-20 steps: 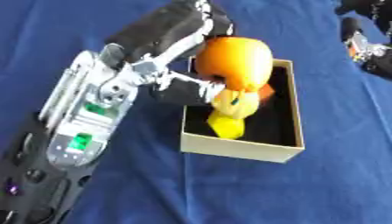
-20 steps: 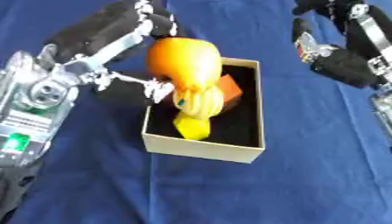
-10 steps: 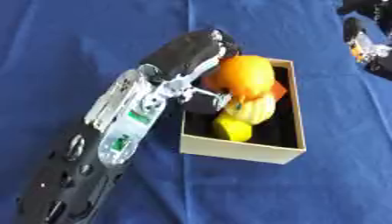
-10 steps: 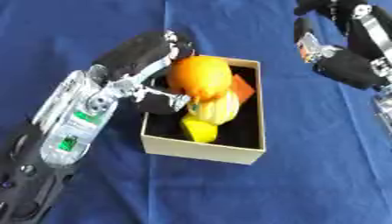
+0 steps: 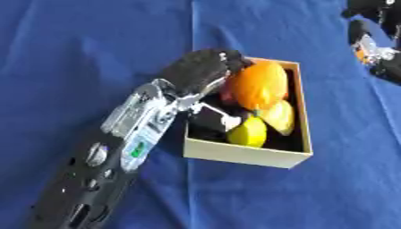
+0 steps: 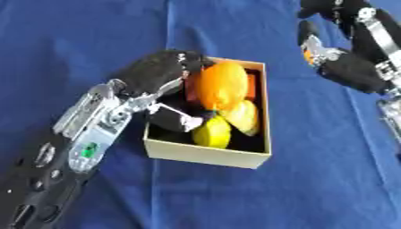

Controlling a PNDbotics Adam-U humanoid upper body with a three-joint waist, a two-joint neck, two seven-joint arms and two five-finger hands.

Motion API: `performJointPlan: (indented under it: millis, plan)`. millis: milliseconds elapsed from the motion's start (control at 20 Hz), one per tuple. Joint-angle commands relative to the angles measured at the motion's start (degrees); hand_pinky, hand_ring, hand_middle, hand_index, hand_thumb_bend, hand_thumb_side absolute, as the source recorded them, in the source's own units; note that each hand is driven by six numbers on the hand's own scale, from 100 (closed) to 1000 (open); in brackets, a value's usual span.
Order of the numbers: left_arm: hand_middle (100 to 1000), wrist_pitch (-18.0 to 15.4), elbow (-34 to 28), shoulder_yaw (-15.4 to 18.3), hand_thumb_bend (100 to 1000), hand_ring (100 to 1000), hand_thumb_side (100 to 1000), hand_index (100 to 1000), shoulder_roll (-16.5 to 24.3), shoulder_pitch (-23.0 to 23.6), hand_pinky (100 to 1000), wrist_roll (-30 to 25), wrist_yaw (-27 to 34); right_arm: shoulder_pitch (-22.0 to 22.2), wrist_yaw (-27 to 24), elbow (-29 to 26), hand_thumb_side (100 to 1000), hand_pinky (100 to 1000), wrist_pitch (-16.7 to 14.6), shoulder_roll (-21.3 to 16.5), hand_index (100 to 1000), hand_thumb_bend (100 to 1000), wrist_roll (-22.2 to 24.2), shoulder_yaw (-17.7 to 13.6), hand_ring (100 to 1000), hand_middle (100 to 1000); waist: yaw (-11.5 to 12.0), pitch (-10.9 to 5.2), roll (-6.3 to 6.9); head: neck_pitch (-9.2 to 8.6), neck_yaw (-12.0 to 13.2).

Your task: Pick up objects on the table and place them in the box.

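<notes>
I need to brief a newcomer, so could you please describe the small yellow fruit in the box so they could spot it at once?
On the blue cloth sits an open tan cardboard box with a black interior. At its near end, below the large round orange fruit held by the left hand, lies the small bright yellow lemon-like fruit, the smallest and yellowest there.

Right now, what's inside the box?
The box holds a large orange fruit, a yellow lemon and another yellowish piece. The left hand covers the box's left part.
</notes>
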Motion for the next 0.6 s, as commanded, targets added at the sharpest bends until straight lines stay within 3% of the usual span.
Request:
performJointPlan:
  millis: [50, 600]
  plan:
    - [827, -0.7, -4.6, 1.1, 569, 869, 454, 937, 2.1, -0.4, 900, -0.5, -0.3, 0.3, 0.3, -0.8, 448, 984, 0.3, -1.3, 803, 100, -0.2, -0.6, 906, 699, 0.3, -1.93, 0.06, 0.13, -0.7]
    - [823, 1.8, -19.3, 4.1, 538, 868, 465, 940, 6.9, 0.0, 898, -3.4, 4.8, 1.7, 0.5, -0.8, 447, 984, 0.4, -1.7, 804, 100, -0.6, -0.7, 906, 699, 1.6, -3.15, 0.45, 0.80, -1.8]
